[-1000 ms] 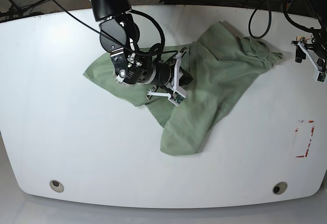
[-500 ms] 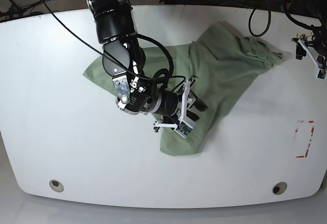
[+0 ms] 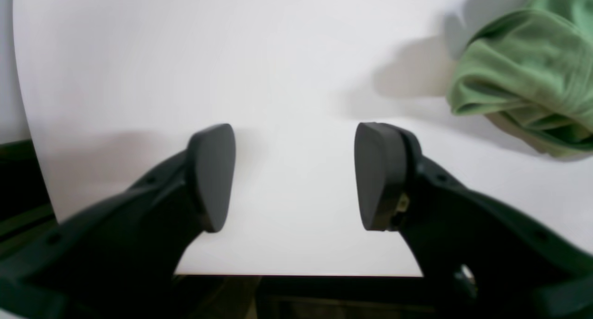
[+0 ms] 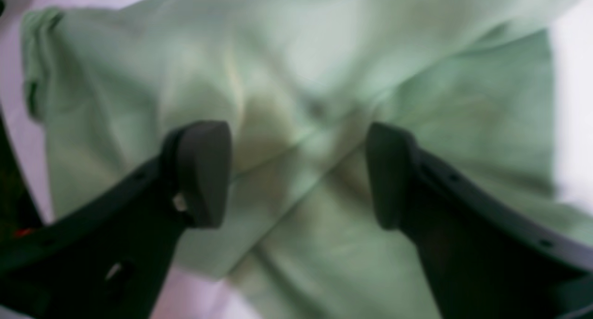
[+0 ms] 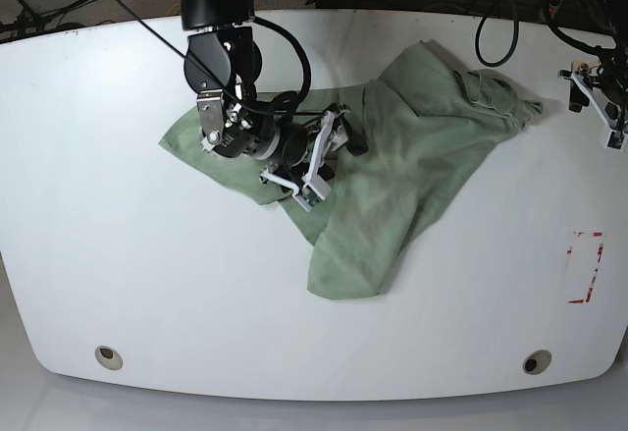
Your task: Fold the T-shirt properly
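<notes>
Base view: T-shirt lies crumpled at table centre, right gripper wide and empty over its middle, left gripper parted at 3 o'clock; you're mid-spreading, so regrasp an edge next.

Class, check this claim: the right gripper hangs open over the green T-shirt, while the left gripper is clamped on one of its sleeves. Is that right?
Not quite. The right gripper does hang open over the T-shirt, but the left gripper holds nothing: the left wrist view shows its fingers apart over the bare table, clear of the shirt.
</notes>
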Robot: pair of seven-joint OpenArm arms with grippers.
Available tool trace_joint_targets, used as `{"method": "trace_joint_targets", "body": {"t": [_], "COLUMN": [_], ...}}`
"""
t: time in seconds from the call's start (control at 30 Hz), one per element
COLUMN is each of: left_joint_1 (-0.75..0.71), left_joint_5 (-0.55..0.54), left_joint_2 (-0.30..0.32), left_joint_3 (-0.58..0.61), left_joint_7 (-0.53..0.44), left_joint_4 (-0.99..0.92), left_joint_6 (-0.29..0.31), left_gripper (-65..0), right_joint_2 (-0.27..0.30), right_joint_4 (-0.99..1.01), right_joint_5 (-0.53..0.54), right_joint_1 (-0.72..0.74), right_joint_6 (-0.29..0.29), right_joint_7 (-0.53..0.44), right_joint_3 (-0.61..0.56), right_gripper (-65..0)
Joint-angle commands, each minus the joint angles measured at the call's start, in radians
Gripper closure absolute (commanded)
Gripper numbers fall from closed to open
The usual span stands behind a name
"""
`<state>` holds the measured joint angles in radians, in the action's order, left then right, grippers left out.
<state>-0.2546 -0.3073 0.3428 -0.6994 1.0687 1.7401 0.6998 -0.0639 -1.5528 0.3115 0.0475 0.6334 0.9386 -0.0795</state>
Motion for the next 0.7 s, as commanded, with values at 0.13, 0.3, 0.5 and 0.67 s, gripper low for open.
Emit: {"method": "trace_joint_targets", "body": {"t": [0.13, 0.3, 0.5, 0.67], "left_joint_1": [0.005, 0.005, 0.005, 0.005], "left_joint_5": [-0.008, -0.008, -0.008, -0.008], "left_joint_2": [0.020, 0.020, -0.009, -0.012], "left_joint_3": [0.030, 0.030, 0.030, 0.030], "left_joint_7": [-0.011, -0.011, -0.011, -0.011], "left_joint_4": [0.014, 0.014, 0.014, 0.018], "left_joint_6": [-0.002, -0.002, -0.002, -0.002], "left_gripper": [-36.7, -36.7, -36.7, -36.7], "right_joint_2": [0.000, 0.002, -0.001, -0.017], "right_joint_4": [-0.025, -0.024, 0.013, 0.021], "right_joint_5": [0.059, 0.062, 0.062, 0.065], "right_joint_1": [-0.036, -0.062, -0.065, -0.065], "right_joint_6": [0.004, 0.004, 0.004, 0.004], "right_joint_7": [-0.005, -0.005, -0.010, -0.011], "right_joint_3": [-0.001, -0.001, -0.070, -0.076], "right_gripper": [-40.3, -40.3, -40.4, -40.1]}}
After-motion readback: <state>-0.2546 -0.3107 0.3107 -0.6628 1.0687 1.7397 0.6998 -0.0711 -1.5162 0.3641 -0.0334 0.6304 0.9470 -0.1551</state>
